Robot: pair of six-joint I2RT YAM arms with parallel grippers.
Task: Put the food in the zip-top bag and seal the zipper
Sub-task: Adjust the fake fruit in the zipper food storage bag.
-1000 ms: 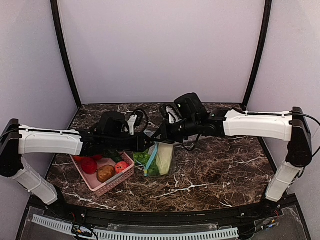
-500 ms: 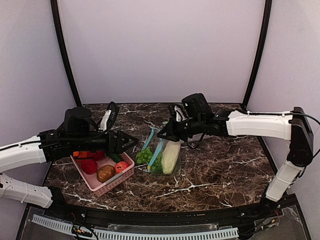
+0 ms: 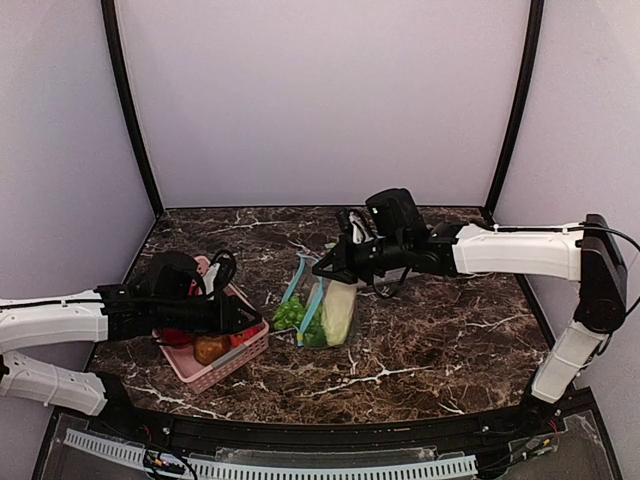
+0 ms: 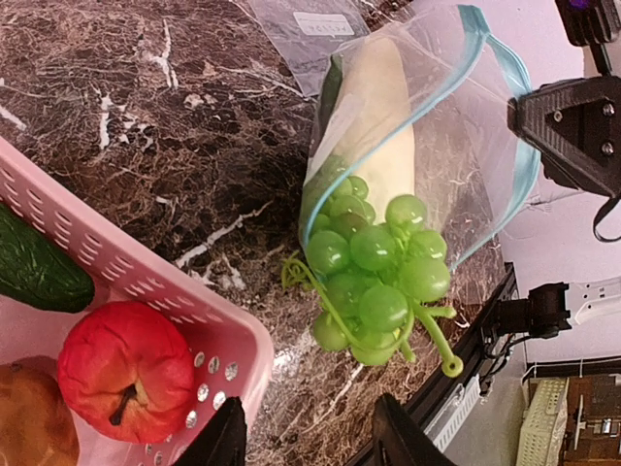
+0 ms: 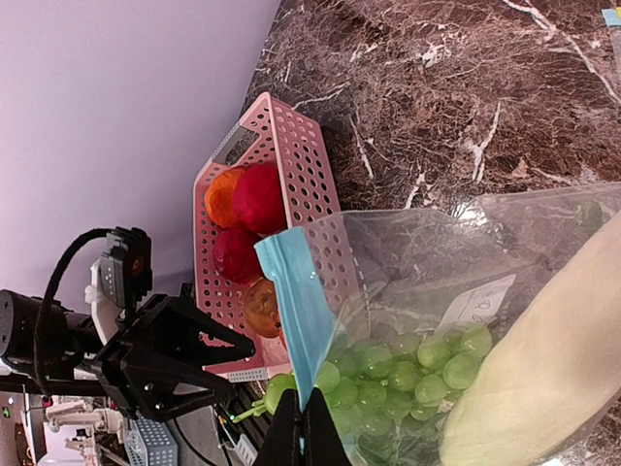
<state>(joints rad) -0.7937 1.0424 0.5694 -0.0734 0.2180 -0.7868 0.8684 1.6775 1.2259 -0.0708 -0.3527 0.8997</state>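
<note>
We show the right jaws clenched on the zipper of the zip-top bag, grapes and cabbage hanging below them. The left jaws gape, empty, above the basket.

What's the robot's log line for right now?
left gripper: open, by basket | right gripper: shut on bag | grapes: at bag mouth | cabbage: in bag

A pink perforated plastic basket sits on the dark brown, white-veined marble tabletop — left of centre. Pale lilac walls and black corner posts enclose it. A second clear bag with a white label lies flat on the marble.
</note>
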